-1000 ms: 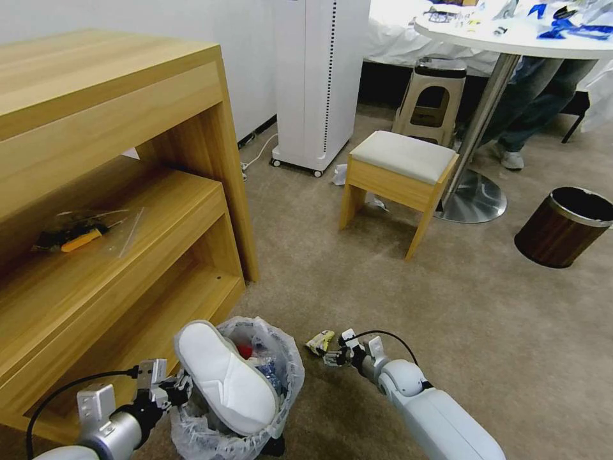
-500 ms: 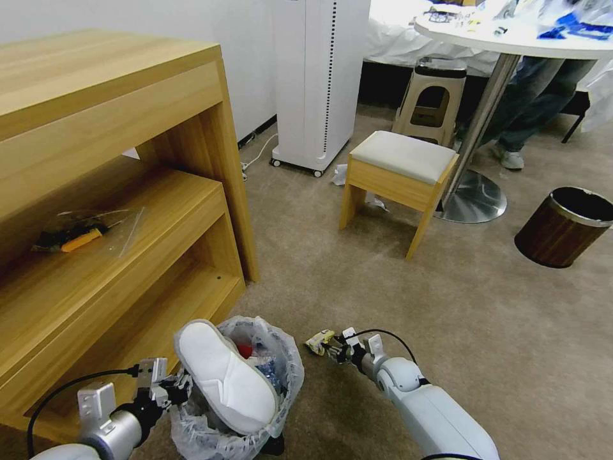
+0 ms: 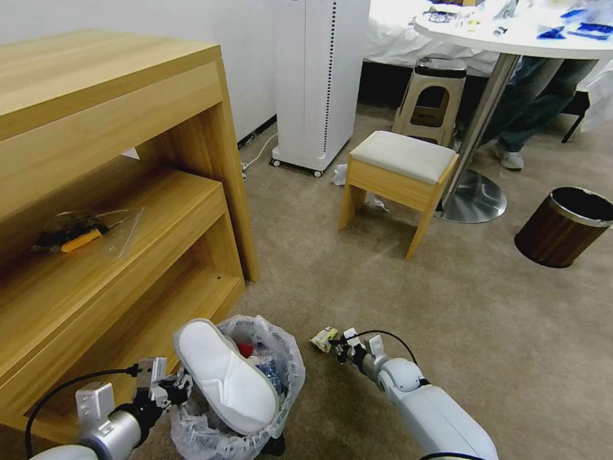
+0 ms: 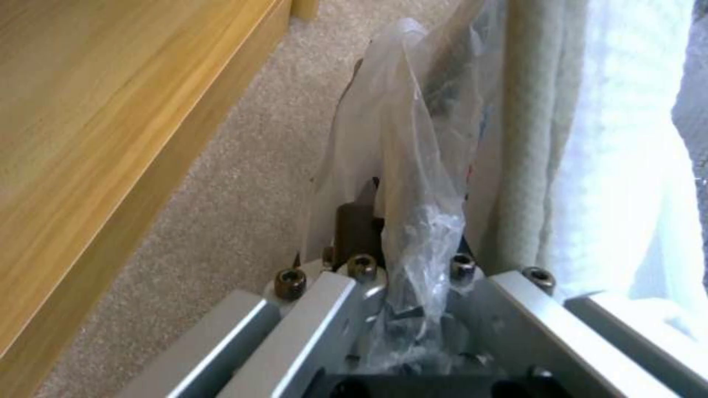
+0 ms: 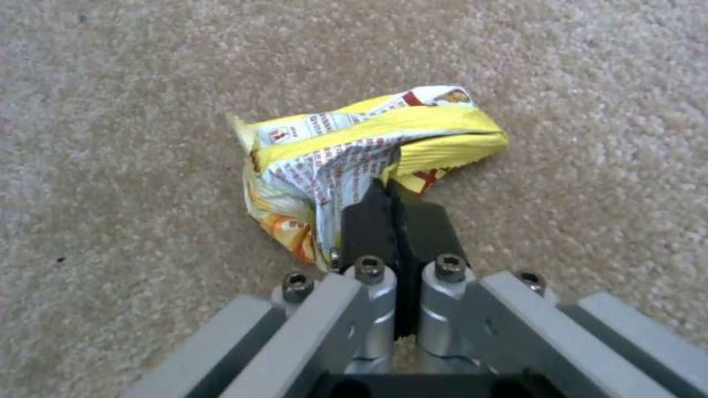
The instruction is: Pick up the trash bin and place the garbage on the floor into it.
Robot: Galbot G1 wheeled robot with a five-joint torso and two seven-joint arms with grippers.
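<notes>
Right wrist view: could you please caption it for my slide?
Right gripper shut on a crumpled yellow wrapper above beige carpet.

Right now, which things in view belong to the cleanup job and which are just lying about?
Job:
- bin, bag rim clamped in left gripper
- yellow wrapper, pinched in right gripper
- slipper sticking out of the bin
- carpet

Just lying about:
- brown bin
- stool
- shelf
- round table
- plastic stool
</notes>
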